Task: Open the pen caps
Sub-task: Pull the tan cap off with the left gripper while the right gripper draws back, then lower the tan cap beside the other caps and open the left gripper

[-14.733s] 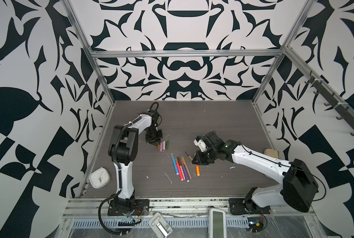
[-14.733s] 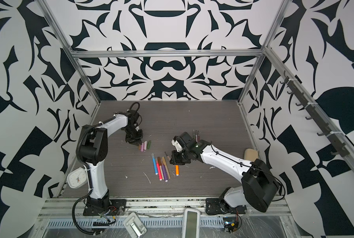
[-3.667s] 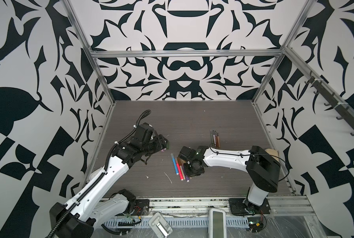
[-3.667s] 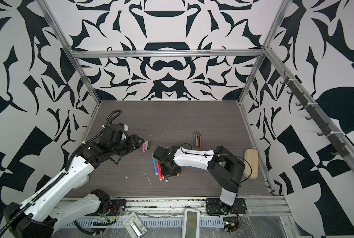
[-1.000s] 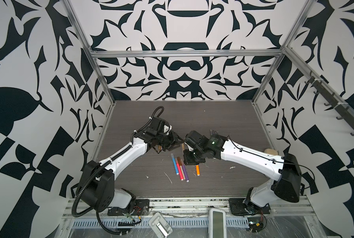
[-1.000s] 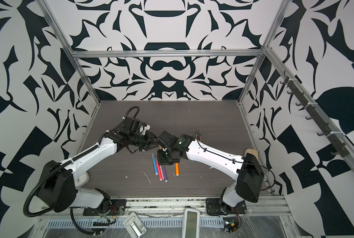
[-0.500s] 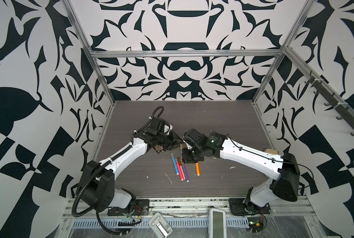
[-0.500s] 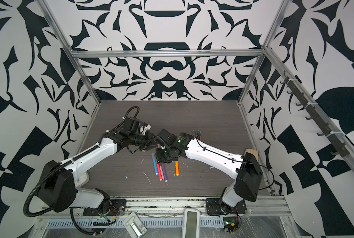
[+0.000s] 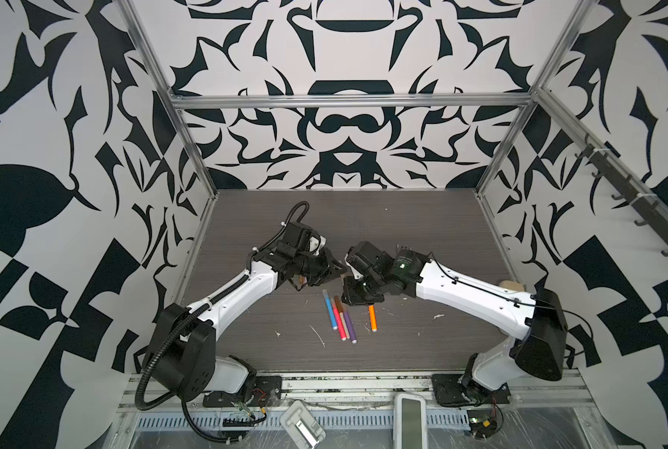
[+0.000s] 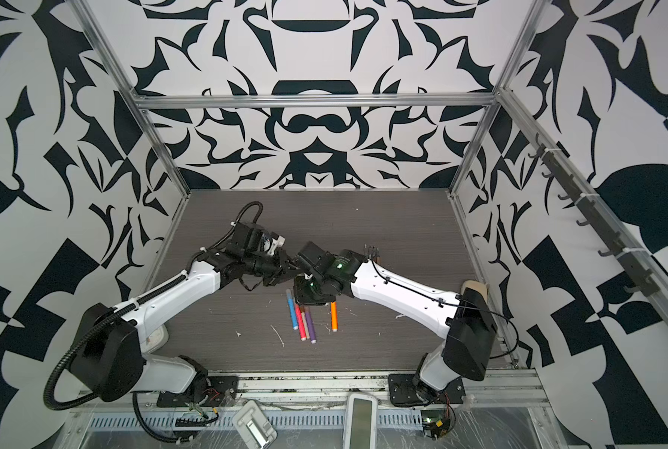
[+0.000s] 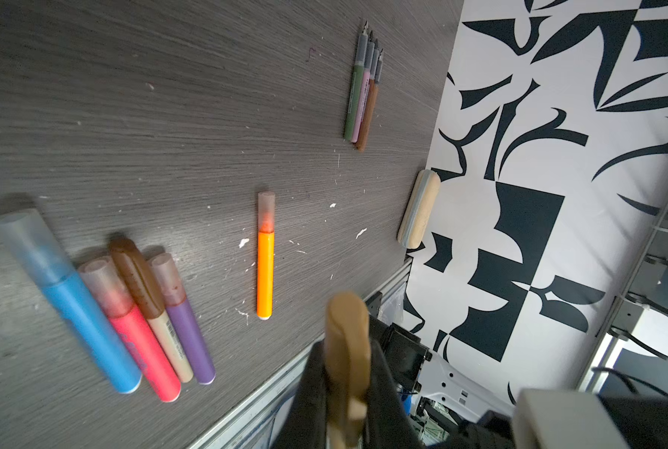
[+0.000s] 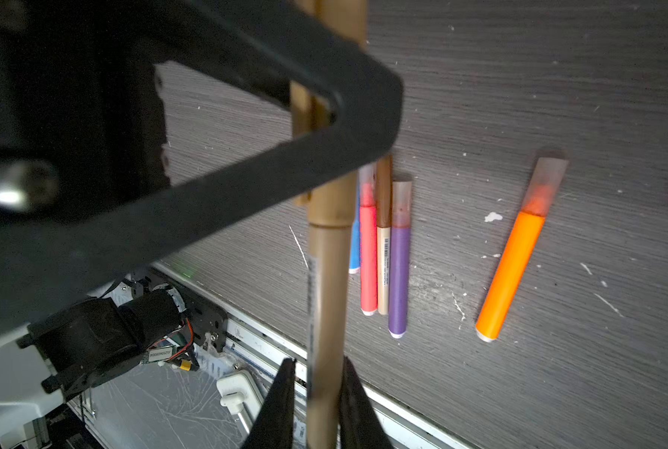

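**Cap pull on the gold pen: held between both pincers, cap not yet off.**

The gold pen [image 12: 326, 291] hangs in the air over the middle of the tabletop [image 9: 421, 225], just far of the lying pens. The left pincer [image 11: 346, 350] is closed tight on the gold cap [image 12: 330, 206]. The right pincer [image 12: 318, 361] straddles the barrel with its jaws close. A sliver of gap shows on one side, so a firm clamp cannot be confirmed. The cap seam shows no gap, so the cap is judged seated. The next move calls for a firm barrel grip, then a straight pull apart along the pen's axis. The blue pen [image 9: 329, 309], pink-red pen [image 9: 338, 320], brown-capped pen [image 11: 138, 272], purple pen [image 9: 348, 322] and orange pen [image 9: 372, 317] lie capped nearby. In both top views the wrists hide the grasp. The uncapped pens [image 11: 363, 89] at the far right are partly hidden there.
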Motion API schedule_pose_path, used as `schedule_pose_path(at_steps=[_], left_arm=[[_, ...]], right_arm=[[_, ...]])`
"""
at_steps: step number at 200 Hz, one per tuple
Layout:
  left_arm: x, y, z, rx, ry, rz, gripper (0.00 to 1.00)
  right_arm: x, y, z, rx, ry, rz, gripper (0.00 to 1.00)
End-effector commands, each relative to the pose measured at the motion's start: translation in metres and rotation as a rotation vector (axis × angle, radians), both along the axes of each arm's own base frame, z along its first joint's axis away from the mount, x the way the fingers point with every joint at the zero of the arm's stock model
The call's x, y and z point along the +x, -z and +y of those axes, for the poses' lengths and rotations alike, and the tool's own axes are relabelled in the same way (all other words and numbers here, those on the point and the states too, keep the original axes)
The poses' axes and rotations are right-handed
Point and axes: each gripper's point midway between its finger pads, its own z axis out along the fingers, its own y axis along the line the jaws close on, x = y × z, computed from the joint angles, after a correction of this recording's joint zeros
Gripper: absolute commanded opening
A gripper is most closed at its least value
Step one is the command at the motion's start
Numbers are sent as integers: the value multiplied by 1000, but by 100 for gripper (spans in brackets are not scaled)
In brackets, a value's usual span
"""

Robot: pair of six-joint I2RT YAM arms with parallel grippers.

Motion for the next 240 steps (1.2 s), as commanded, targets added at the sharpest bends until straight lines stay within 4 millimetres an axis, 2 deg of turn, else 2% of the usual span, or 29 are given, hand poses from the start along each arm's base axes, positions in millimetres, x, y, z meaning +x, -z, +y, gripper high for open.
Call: schedule_pose_path(at_steps=[1,19,42,58,70,78,91,104,121,132,142,158,171,189,206,225,240], left_arm=[[-5,-9,-2,-30,13,-8,0],[-5,-9,-3,-33,17,-8,0],[-5,-9,-3,-33,20,-8,0],[-5,-7,-1,-31,24,-8,0],[5,-9,5,-29,18,-24,0],[17,-8,13,-26,4,-31,0],[51,-9,34,-23,-40,-36,0],[96,-14,65,-14,-99,-40,0],[149,-18,101,71,-168,-78,0],[170,-21,108,76,-180,-83,0],[178,-22,107,79,-166,-78,0],[175,-14,106,108,-139,-72,0],[165,1,113,138,-137,-57,0],[143,29,133,276,-106,-20,0],[119,57,161,474,-59,19,0],[98,79,186,632,-31,43,0],[87,94,197,698,-2,69,0]], right_arm=[[7,-8,8,59,22,-16,23],[9,-7,10,62,28,-16,19],[11,-6,9,59,36,-20,0],[10,-5,7,54,43,-18,0],[9,-1,2,41,51,-11,0],[6,2,0,36,59,-3,0],[-6,9,0,29,52,18,0],[-30,18,0,-2,30,39,0],[-72,28,6,-8,-6,46,0],[-88,34,2,-14,2,47,0],[-93,36,-3,-15,22,34,0],[-91,34,-11,5,55,15,0],[-86,26,-17,6,71,-20,0],[-81,19,-28,-16,77,-54,0],[-80,18,-39,-38,89,-67,0],[-79,20,-50,-28,123,-68,0],[-79,24,-57,-13,149,-58,0]])
